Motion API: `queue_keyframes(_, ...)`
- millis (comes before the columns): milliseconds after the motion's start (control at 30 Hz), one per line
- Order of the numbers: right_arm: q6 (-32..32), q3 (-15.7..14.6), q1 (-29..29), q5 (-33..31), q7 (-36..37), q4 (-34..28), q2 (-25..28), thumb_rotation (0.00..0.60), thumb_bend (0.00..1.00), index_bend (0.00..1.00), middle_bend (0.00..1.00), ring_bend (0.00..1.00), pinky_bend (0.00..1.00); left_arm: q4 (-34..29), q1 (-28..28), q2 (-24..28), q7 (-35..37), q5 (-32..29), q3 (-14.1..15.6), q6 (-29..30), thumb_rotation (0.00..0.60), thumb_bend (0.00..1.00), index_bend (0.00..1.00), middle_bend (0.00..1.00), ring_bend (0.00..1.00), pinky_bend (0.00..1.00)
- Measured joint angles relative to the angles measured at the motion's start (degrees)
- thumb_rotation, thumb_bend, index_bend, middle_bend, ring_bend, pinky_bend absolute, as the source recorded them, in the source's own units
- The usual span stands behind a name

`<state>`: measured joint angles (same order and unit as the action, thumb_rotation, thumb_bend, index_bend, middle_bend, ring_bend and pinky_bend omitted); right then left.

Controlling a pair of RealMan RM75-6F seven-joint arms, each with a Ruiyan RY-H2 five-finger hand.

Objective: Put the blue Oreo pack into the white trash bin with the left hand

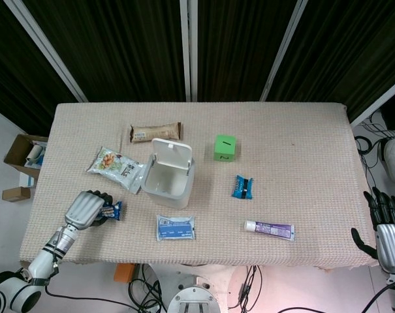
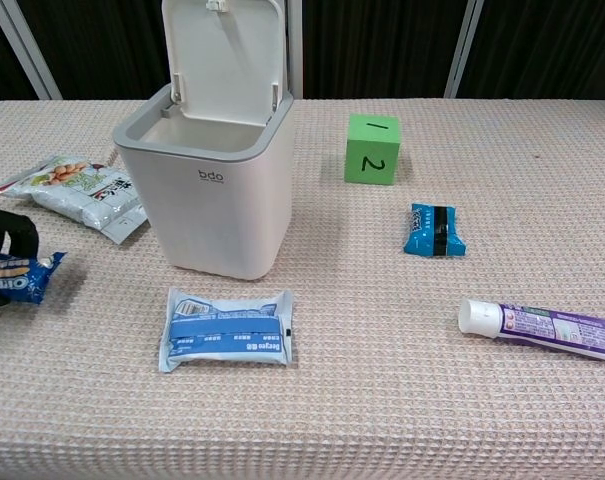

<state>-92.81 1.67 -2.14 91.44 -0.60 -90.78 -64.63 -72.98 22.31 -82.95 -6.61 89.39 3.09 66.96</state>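
Observation:
The blue Oreo pack (image 1: pixel 111 210) (image 2: pixel 17 279) lies near the table's front left. My left hand (image 1: pixel 86 209) has its fingers curled around the pack's left end, with black fingertips (image 2: pixel 12 235) over the top of it. The white trash bin (image 1: pixel 166 183) (image 2: pixel 214 195) stands to the right of the pack, lid flipped up and open. My right hand (image 1: pixel 387 222) hangs off the table's right edge, fingers spread, holding nothing.
A snack bag (image 1: pixel 115 166) lies behind the Oreo pack. A blue-white tissue pack (image 1: pixel 175 227) sits in front of the bin. A brown bar (image 1: pixel 155 133), green cube (image 1: pixel 224 147), small blue packet (image 1: pixel 243 187) and toothpaste tube (image 1: pixel 269 229) lie elsewhere.

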Motion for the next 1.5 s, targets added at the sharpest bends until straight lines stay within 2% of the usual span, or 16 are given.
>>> queue_keyframes(167, -0.35, 0.10, -0.06, 0.15, 0.28, -0.08, 0.38, 0.600, 0.26, 0.00, 0.00, 0.00, 0.00, -3.66, -0.68, 3.66, -0.01, -0.53, -1.34, 2.83, 0.600, 0.39, 0.68, 0.61, 0.50, 0.60)
queue_keyframes(333, 0.33, 0.04, 0.17, 0.01, 1.74, 0.82, 0.40, 0.600, 0.26, 0.00, 0.00, 0.00, 0.00, -10.22, -1.74, 10.46, 1.06, -0.38, -3.64, 8.70, 0.600, 0.38, 0.68, 0.61, 0.50, 0.60)
queue_keyframes(467, 1.61, -0.02, 0.73, -0.40, 2.66, 1.93, -0.09, 0.600, 0.26, 0.00, 0.00, 0.00, 0.00, -15.86, -1.88, 14.95, 1.23, 2.70, -5.19, 13.52, 0.600, 0.38, 0.68, 0.61, 0.50, 0.60)
queue_keyframes(600, 1.72, 0.02, 0.89, -0.42, 2.65, 2.02, -0.33, 0.600, 0.26, 0.00, 0.00, 0.00, 0.00, -21.75, -0.26, 16.64, 1.16, 6.90, -5.98, 13.74, 0.600, 0.38, 0.68, 0.61, 0.50, 0.60)
queue_keyframes(833, 1.66, -0.11, 0.55, -0.94, 2.81, 1.95, -0.29, 0.600, 0.26, 0.00, 0.00, 0.00, 0.00, -29.07, 7.50, 13.96, -0.26, 7.99, -8.88, 4.93, 0.600, 0.38, 0.68, 0.61, 0.51, 0.61)
queue_keyframes(1000, 1.08, 0.04, -0.01, -1.73, 3.98, 2.63, 0.03, 0.600, 0.26, 0.00, 0.00, 0.00, 0.00, -28.66, 12.87, 9.23, -2.04, 5.04, -11.79, -1.22, 0.600, 0.38, 0.68, 0.61, 0.51, 0.61)
queue_keyframes(1200, 1.32, 0.31, -0.27, -2.83, 5.45, 4.01, -0.20, 0.600, 0.26, 0.00, 0.00, 0.00, 0.00, -25.39, 15.93, 5.96, -4.19, 1.26, -14.86, -2.89, 0.600, 0.38, 0.67, 0.61, 0.51, 0.61)
queue_keyframes(1267, 1.49, 0.40, -0.23, -3.01, 5.66, 4.31, -0.40, 0.600, 0.26, 0.00, 0.00, 0.00, 0.00, -24.83, 16.55, 5.49, -4.98, 0.31, -15.25, -3.34, 0.600, 0.37, 0.63, 0.59, 0.50, 0.61)
queue_keyframes(1367, 1.82, 0.52, -0.10, -3.26, 5.79, 4.57, -0.58, 0.600, 0.26, 0.00, 0.00, 0.00, 0.00, -24.35, 17.38, 5.18, -5.72, -1.01, -15.36, -4.66, 0.600, 0.36, 0.49, 0.50, 0.44, 0.58)
queue_keyframes(1433, 2.05, 0.60, -0.02, -3.48, 5.75, 4.63, -0.64, 0.600, 0.26, 0.00, 0.00, 0.00, 0.00, -23.57, 17.90, 4.61, -5.98, -1.51, -15.44, -5.00, 0.600, 0.33, 0.36, 0.42, 0.37, 0.54)
queue_keyframes(1500, 2.18, 0.70, 0.02, -3.65, 5.76, 4.67, -0.69, 0.600, 0.26, 0.00, 0.00, 0.00, 0.00, -22.67, 18.26, 4.12, -6.06, -1.97, -15.46, -5.18, 0.600, 0.27, 0.18, 0.27, 0.28, 0.47)
